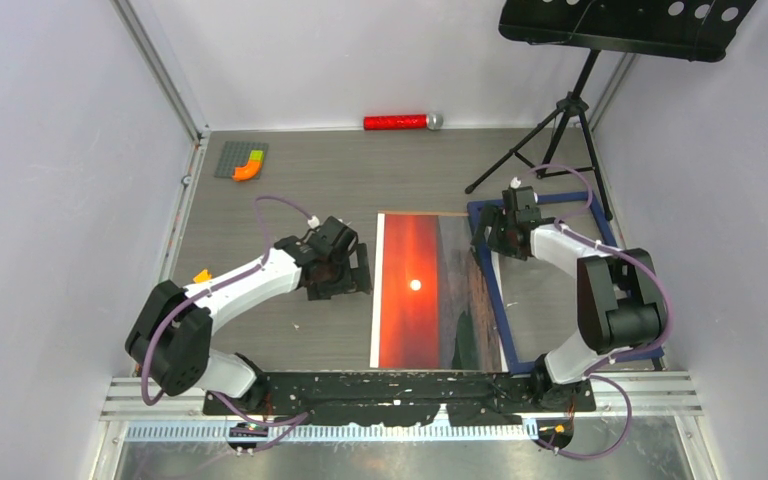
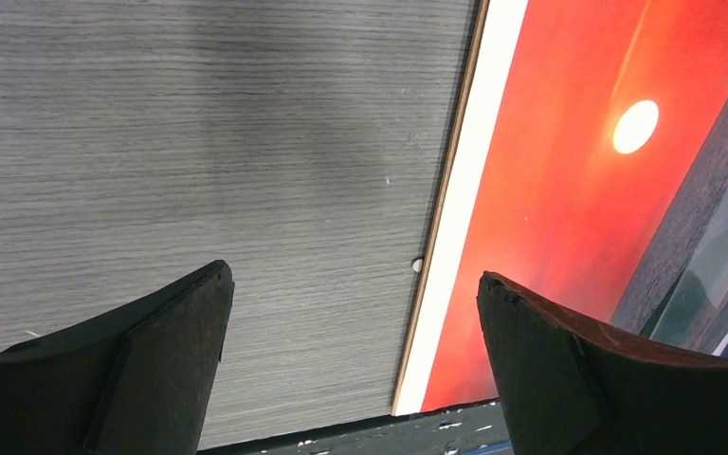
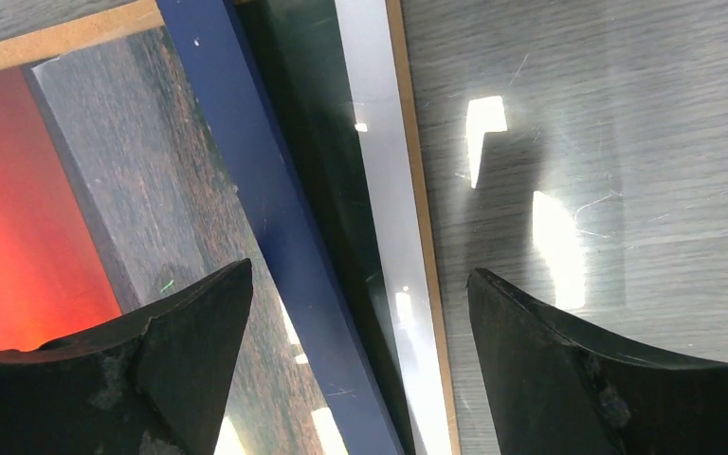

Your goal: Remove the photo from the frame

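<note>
- Both left gripper (image 1: 352, 275) and right gripper (image 1: 490, 240) stand open, empty.
- Photo (image 1: 415, 290) lies flat, right strip under the frame (image 1: 496, 310).
- Pulling may snag and crease it, or drag the frame.

The grey wood-grain counter (image 1: 290, 190) bears the photo (image 1: 415, 290). The frame (image 1: 489, 285) overlaps the photo's right edge, a grey brick plate (image 1: 240, 158) lies far to its left, and a red tube (image 1: 397, 122) lies beyond it.
</note>
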{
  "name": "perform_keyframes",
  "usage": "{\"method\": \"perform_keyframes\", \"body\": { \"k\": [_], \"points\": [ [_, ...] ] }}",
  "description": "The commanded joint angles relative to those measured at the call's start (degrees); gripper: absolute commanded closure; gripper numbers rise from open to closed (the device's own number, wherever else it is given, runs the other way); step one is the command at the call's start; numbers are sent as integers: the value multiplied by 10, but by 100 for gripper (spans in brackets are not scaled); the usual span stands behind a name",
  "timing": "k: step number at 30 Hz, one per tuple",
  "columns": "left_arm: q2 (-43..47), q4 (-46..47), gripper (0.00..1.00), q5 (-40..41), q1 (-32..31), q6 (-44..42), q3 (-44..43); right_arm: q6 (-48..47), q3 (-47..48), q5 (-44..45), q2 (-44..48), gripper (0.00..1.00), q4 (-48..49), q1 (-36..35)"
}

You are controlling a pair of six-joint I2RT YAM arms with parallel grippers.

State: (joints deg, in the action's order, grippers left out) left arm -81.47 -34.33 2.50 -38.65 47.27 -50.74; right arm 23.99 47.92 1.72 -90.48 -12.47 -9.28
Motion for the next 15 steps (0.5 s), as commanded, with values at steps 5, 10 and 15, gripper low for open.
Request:
{"method": "perform_keyframes", "body": {
  "k": [5, 10, 15],
  "points": [
    [18, -3, 0, 4, 22, -26, -11, 26, 11, -73, -32, 14, -47, -6],
    [36, -5, 0, 4, 37, -35, -3, 36, 11, -114, -41, 16, -50, -33],
    [65, -20, 0, 14, 61, -44, 15, 74, 25, -168, -109, 18, -25, -104]
  ]
}}
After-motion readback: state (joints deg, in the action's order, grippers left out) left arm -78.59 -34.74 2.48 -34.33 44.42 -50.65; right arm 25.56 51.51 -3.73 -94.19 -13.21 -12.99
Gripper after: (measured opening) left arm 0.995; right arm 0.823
